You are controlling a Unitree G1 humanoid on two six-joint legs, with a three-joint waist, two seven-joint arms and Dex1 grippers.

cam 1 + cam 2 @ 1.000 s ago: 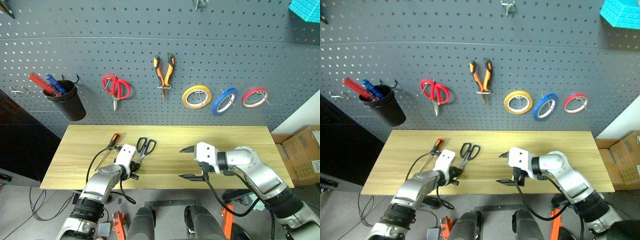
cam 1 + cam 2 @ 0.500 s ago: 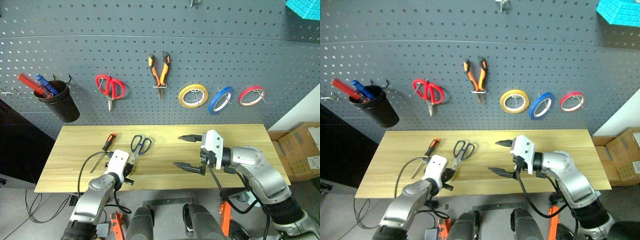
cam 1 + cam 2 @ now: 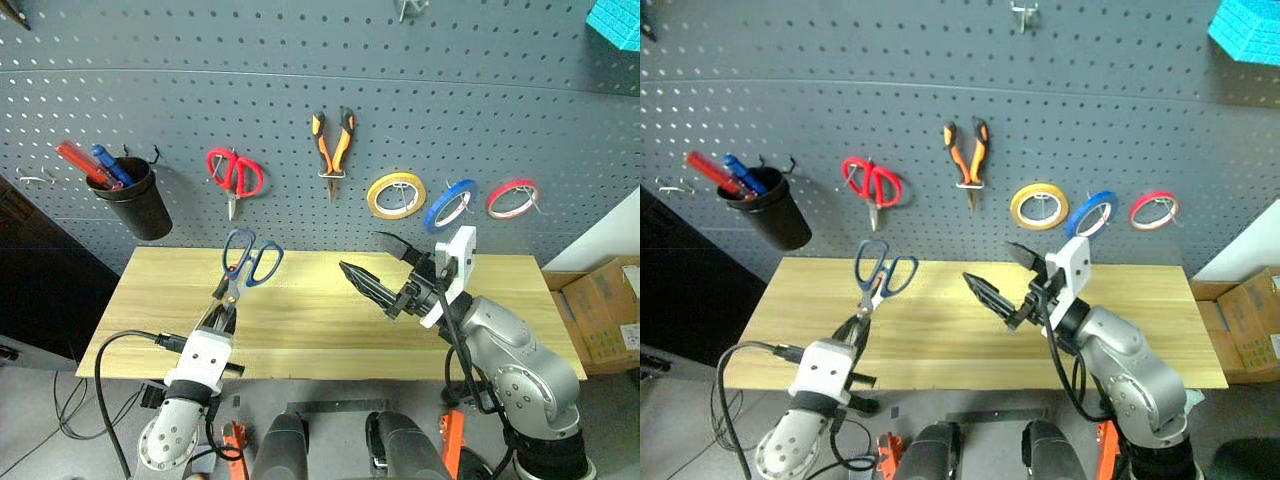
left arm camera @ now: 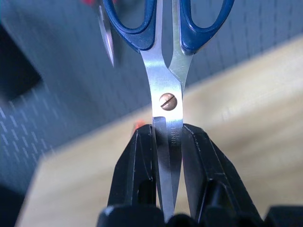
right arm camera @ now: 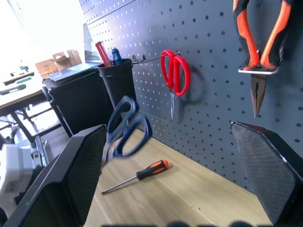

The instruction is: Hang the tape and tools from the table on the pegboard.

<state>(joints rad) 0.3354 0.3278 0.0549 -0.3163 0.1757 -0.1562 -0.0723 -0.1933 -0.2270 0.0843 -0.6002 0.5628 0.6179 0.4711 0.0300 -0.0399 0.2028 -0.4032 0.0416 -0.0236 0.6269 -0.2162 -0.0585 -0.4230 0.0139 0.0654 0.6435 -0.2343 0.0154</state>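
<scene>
My left gripper is shut on the steel blades of the dark-handled scissors. It holds them above the table with the handles up, in front of the pegboard. In the left wrist view the blades sit between both fingers. My right gripper hangs open over the table's middle with nothing in it. The orange-and-black pliers and the blue tape hang on the board. A small orange-and-black-handled tool lies on the wood.
Red scissors, a yellow tape roll and a red tape roll hang on the board. A black cup with red and blue items hangs at its left. A cardboard box stands right of the table.
My left gripper has lifted the scissors off the table and turned their handles up towards the board. The right gripper has risen and turned, still open.
</scene>
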